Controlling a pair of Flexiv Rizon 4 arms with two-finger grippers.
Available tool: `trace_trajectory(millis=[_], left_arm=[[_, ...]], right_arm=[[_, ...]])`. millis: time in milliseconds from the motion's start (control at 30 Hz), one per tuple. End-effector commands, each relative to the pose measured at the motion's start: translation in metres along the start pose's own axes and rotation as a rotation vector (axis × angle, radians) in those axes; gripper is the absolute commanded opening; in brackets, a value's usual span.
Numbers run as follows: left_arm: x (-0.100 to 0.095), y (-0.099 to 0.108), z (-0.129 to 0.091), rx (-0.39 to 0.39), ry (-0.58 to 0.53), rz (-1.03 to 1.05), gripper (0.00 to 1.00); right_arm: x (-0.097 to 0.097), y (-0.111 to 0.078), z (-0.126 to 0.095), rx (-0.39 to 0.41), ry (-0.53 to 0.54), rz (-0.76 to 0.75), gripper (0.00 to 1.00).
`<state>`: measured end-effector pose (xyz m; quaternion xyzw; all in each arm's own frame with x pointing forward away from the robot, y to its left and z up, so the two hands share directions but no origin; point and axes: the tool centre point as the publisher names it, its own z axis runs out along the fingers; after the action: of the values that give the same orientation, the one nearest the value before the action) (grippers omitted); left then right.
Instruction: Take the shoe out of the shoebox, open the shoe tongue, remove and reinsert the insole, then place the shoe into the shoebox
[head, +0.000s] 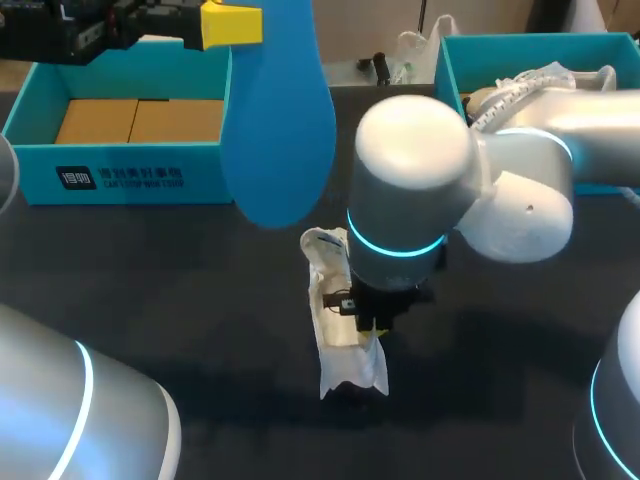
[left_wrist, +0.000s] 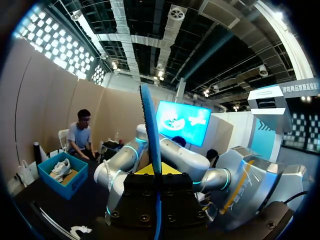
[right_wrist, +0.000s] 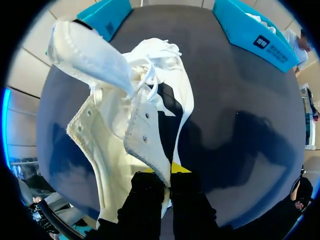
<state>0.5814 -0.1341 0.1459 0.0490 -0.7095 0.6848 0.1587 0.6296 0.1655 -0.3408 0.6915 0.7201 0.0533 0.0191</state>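
Observation:
A white shoe (head: 347, 352) lies on the black table, toe away from me, its tongue (right_wrist: 85, 47) folded out. My right gripper (head: 378, 322) points straight down and is shut on the shoe's side wall (right_wrist: 145, 135) by the eyelets; in its wrist view that gripper (right_wrist: 169, 180) pinches the wall's edge. A blue insole (head: 275, 130) hangs in the air above and behind the shoe, held at its upper end by my left gripper (head: 228, 25). In the left wrist view the insole (left_wrist: 150, 125) stands edge-on out of the shut left gripper (left_wrist: 159, 172).
An open blue shoebox (head: 120, 175) with a brown cardboard floor stands at the back left. A second blue box (head: 452, 70) stands at the back right behind my right arm; in the left wrist view this box (left_wrist: 75, 182) holds a white shoe.

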Motion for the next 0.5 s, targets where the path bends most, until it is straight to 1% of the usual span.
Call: trace_trajectory(millis=[33,267,400,500], left_arm=[[-0.001,-0.001,0.001,-0.004,0.002,0.0,0.0],[-0.001,-0.001,0.001,-0.004,0.002,0.0,0.0],[-0.001,-0.001,0.001,-0.004,0.002,0.0,0.0],[-0.001,-0.001,0.001,-0.004,0.002,0.0,0.0]], right_arm=[[-0.007,-0.005,0.005,-0.02,0.029,0.005,0.0],[-0.012,-0.001,0.014,-0.004,0.048,-0.003,0.0],[-0.016,-0.002,0.021,0.01,0.037,0.012,0.0],[-0.017,-0.001,0.028,0.014,0.05,0.015,0.0]])
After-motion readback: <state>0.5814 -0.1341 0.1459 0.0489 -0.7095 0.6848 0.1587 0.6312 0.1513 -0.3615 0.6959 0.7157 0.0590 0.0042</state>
